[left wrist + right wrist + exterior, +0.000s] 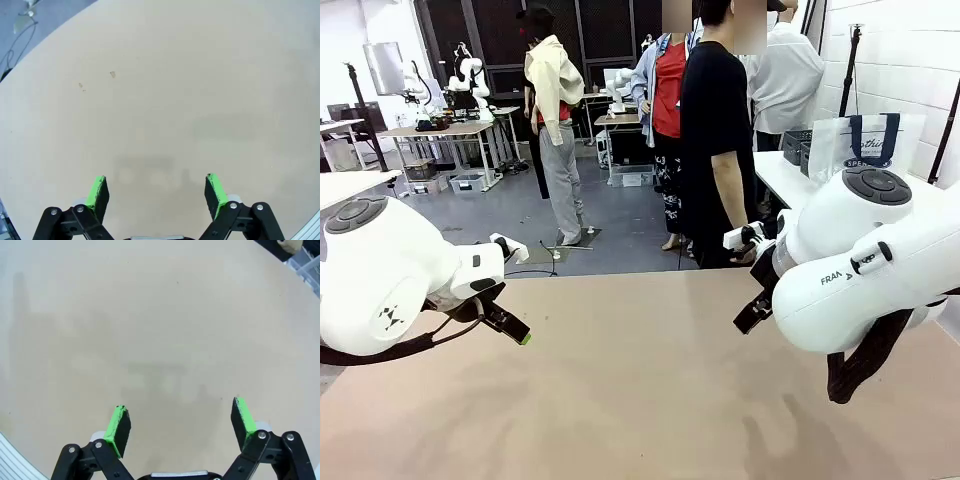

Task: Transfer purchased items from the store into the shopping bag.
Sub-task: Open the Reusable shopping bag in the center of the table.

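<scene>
- Right arm, white shell: black capitals "FRAN"; the rest is lost round the curve of the housing.
- Shopping bag, on the white side table, at its far edge: navy oval logo, dark script partly legible as "othin", with small capitals "SPE" beneath.
- Left arm: small black emblem, no letters.

Lab room beyond the tan worktop.
Grey floor is stretching back to dark panels; white brick wall is running along the right; people are standing past the far edge.
</scene>
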`<act>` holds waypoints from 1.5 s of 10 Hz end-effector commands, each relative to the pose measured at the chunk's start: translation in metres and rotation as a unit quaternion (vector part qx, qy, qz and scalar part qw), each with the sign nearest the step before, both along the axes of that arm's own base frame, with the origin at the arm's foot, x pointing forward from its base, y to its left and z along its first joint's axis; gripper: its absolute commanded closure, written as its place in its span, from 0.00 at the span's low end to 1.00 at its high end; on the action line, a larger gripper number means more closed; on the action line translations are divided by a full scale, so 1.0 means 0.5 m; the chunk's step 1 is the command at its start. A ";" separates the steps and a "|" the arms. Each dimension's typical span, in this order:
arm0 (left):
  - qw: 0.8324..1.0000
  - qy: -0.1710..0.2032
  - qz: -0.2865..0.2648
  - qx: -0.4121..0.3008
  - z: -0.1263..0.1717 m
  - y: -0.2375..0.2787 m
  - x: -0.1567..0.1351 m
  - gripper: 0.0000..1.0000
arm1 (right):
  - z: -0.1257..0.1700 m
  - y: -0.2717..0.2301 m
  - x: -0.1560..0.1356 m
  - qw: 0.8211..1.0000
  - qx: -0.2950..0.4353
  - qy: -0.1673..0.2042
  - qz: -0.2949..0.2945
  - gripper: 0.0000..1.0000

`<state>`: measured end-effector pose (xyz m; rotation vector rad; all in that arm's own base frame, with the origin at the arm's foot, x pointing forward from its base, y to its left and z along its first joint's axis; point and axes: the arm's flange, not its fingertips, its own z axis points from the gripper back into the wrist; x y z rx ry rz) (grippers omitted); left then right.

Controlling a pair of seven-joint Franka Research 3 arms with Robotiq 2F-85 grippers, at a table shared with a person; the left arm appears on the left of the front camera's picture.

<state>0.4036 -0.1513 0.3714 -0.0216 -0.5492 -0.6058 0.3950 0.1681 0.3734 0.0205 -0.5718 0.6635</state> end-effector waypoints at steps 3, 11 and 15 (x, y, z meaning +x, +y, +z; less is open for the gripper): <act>1.000 0.000 0.000 0.000 0.000 0.000 0.000 0.00 | 0.000 0.000 0.000 1.000 0.000 0.000 0.000 0.00; 1.000 0.000 0.000 0.000 0.000 0.000 0.000 0.00 | 0.000 0.000 0.000 1.000 0.000 0.000 0.000 0.00; 1.000 0.000 0.000 0.000 0.000 0.000 0.000 0.00 | 0.000 0.000 0.000 1.000 0.000 0.000 0.000 0.00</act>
